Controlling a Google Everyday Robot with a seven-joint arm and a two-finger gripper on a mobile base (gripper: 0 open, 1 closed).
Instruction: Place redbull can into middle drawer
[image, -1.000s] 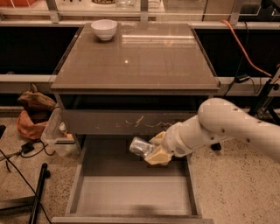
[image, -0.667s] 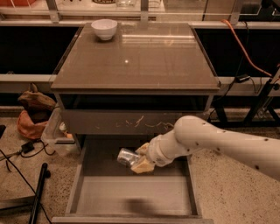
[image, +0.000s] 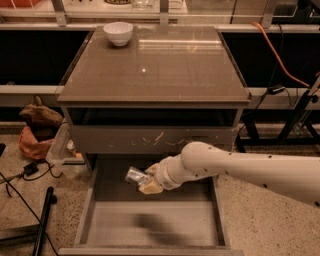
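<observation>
The redbull can (image: 135, 175) hangs in the air over the back half of the open middle drawer (image: 102, 226), lying tilted with its silvery end pointing left, not touching the floor of the drawer. The gripper (image: 146, 178) has it pinched between its pale fingers (image: 151, 188), closed onto the can's right end, with the white arm (image: 240, 170) reaching in from the right, just under the scratched drawer front (image: 155, 139).

From where I stand, the grip looks like the weak point: it holds the can near one end, so the can could swivel or slip before it is low enough. Let go from this height, a slim round can would likely bounce and roll on that smooth floor. Lifting the arm carelessly could also knock it against the scratched front above.

The drawer itself holds nothing I can see, only a dark blurred shadow on its floor. The white bowl (image: 118, 33) on the cabinet top (image: 160, 70) looks empty, well apart from everything.
</observation>
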